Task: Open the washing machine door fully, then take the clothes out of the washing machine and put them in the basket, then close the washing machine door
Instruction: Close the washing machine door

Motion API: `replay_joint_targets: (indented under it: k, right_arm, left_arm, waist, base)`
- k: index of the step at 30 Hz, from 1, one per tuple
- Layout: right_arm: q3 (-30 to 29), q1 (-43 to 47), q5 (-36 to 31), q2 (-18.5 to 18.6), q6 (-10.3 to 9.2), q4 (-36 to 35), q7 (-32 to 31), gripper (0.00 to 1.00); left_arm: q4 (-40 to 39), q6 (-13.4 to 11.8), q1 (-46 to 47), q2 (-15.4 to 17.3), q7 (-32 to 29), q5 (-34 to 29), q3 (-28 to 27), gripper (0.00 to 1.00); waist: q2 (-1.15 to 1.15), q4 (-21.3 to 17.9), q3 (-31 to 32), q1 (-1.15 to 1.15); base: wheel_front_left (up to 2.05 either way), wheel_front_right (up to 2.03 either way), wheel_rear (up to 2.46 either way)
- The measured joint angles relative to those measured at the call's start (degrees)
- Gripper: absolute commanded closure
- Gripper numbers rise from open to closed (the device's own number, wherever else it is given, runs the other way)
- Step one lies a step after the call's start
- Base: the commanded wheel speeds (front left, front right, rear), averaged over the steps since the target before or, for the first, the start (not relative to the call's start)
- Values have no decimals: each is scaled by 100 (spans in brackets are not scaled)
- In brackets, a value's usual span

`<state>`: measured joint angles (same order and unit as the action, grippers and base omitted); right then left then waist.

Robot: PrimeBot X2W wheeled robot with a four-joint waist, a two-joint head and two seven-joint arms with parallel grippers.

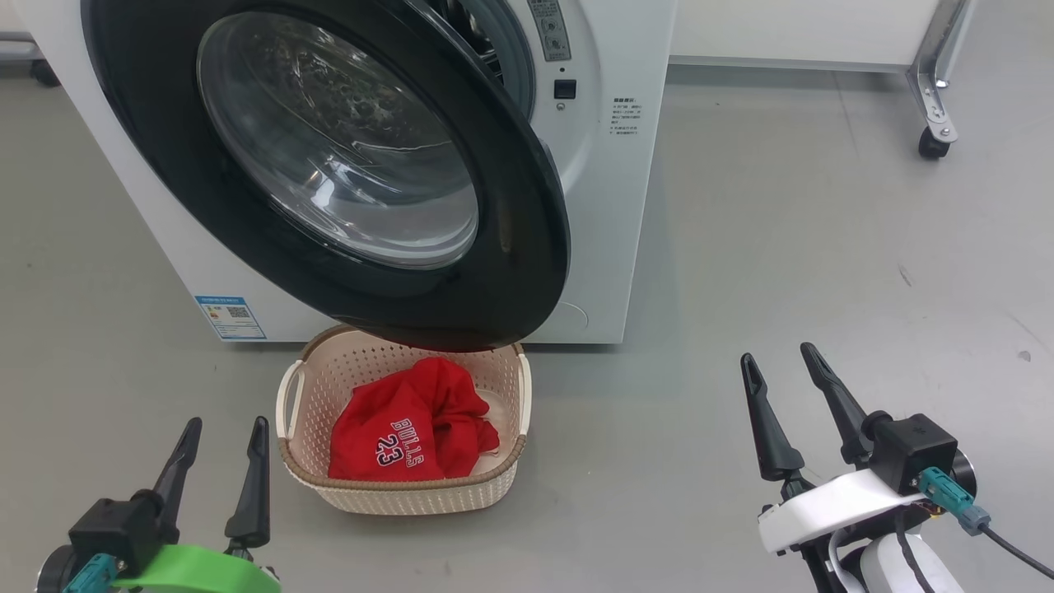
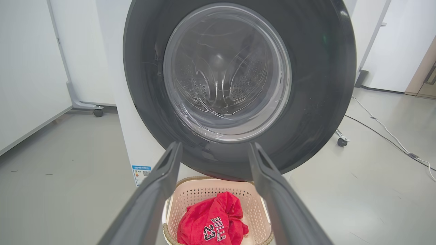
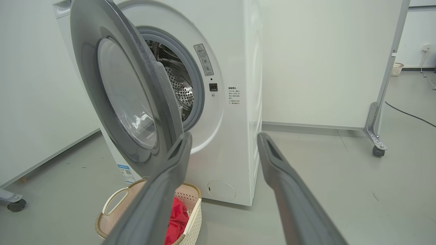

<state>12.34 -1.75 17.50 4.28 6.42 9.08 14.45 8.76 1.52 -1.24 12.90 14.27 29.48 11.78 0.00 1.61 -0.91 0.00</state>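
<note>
Red "BULLS 23" jersey clothes (image 1: 412,428) are sitting in the small cream perforated plastic basket (image 1: 494,486)!
It's on the grey floor (image 1: 782,247), right before the big white front-loading washing machine (image 1: 609,206), whose round black-ringed glass door (image 1: 527,247) hangs partly open over its far rim. The left tool (image 1: 228,424) and right tool (image 1: 776,354) are spread wide, holding nothing.

- Floor (image 1: 823,206): smooth grey, slight sheen; few small dark scuffs (image 1: 906,276) on one side.
- White partition panel (image 3: 323,61) stands on floor, metal bracket w/ black castor (image 3: 378,151) at its corner.
- Second white panel (image 2: 27,68) on opp. side, small castor (image 2: 98,112) at its foot.
- Cables (image 2: 385,131), one dark, one pale, lie loose across floor.
- Wood-tone door or cabinet (image 2: 427,75) at far edge; can't tell which.
- Light: even, diffuse, soft shadows.
</note>
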Motion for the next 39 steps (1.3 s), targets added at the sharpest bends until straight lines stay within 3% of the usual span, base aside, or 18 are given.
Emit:
replay_joint_targets:
  k: [2, 3, 4, 5, 16, 32, 39]
  right_arm:
    - [-2, 0, 0, -1, 0, -1, 0, 0]
    - [-3, 0, 0, -2, 1, -1, 0, 18]
    - [0, 0, 0, -2, 1, -1, 0, 69]
    - [7, 0, -2, -2, 3, -2, 0, 100]
    - [391, -142, -131, 26, 25, -119, 0, 100]
    - [1759, -1705, -645, 595, 57, -235, -606, 100]
    - [1858, -2448, -581, 761, 57, -193, -768, 100]
  left_arm:
    - [3, 9, 0, -3, 0, -34, -13, 0]
    - [5, 30, 0, -8, 0, -35, -15, 0]
    - [7, 37, 0, -16, 0, -35, -15, 0]
    - [8, 38, 0, -26, 0, -36, -15, 0]
    - [-37, 108, 4, -113, 0, -76, 14, 0]
    - [-130, 240, 479, -401, 1, -77, 105, 0]
    - [-109, 320, 778, -490, 1, -85, 174, 0]
  waist:
    - [0, 5, -5, 0]
    - [0, 8, -6, 0]
    - [0, 12, -7, 0]
    - [0, 16, -8, 0]
    - [0, 126, -205, 0]
    - [0, 568, -1021, 0]
    - [0, 819, -1440, 0]
  base:
    - [0, 0, 0]
    - [0, 0, 0]
    - [0, 0, 0]
    - [0, 0, 0]
    - [0, 0, 0]
    - [0, 0, 0]
    - [0, 0, 0]
